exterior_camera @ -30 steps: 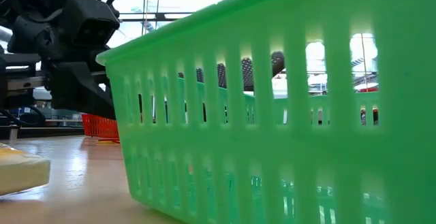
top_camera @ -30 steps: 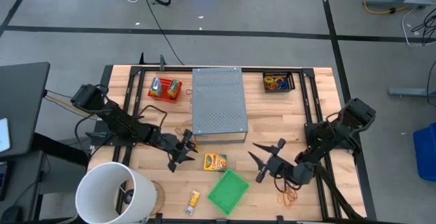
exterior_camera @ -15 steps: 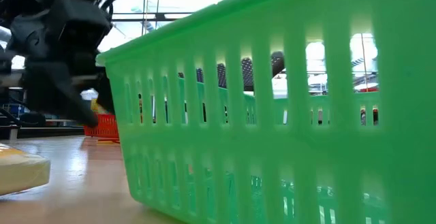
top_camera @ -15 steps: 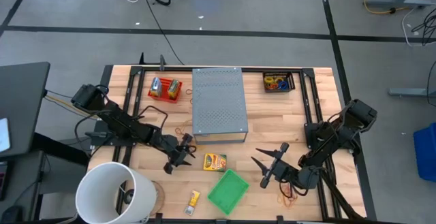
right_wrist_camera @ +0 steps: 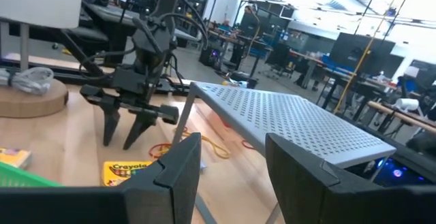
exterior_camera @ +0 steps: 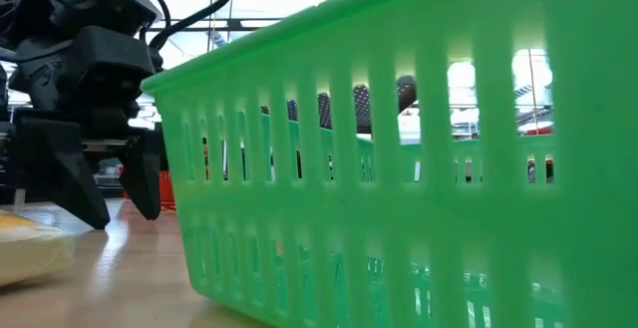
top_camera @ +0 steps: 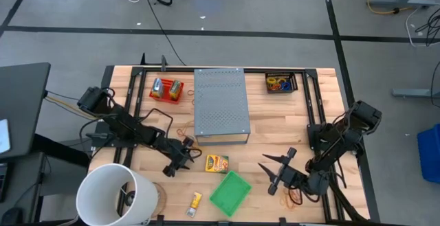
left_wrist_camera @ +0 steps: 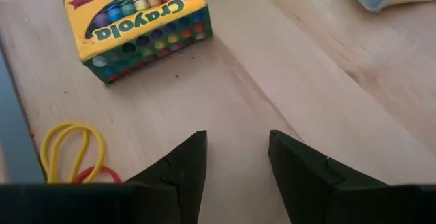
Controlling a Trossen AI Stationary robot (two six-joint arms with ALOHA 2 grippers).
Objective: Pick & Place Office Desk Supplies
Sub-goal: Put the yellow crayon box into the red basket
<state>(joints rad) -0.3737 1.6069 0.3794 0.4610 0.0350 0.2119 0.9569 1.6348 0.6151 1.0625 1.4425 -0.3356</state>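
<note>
Wooden tabletop [top_camera: 275, 126] seen from above, with 2 dark arms reaching in from either side. White round bucket [top_camera: 113, 195] stands at the near left corner. Grey perforated metal box [top_camera: 221, 106] lies along the middle, toward the far edge. Green slotted basket [top_camera: 230, 192] sits near the front edge, between the 2 hands; in the low view it fills most of the frame. Red tray [top_camera: 167, 90] with packets sits at far left of the box; small dark tray [top_camera: 280, 83] with coloured loops sits at far right of it.

Left hand [top_camera: 177, 161] hovers over bare wood just left of the yellow-green crayon box [top_camera: 216, 163]; its fingers [left_wrist_camera: 178, 176] stand apart, holding nothing. Right hand [top_camera: 273, 170] is raised to the right of the basket, fingers apart and empty.

Crayon box lies flat between the metal box and the basket. Small yellow packet [top_camera: 195, 200] lies near the front edge, left of the basket. Rubber-band loops: yellow and red [left_wrist_camera: 71, 156] beside the left hand; orange [top_camera: 292, 199] near the right arm.
</note>
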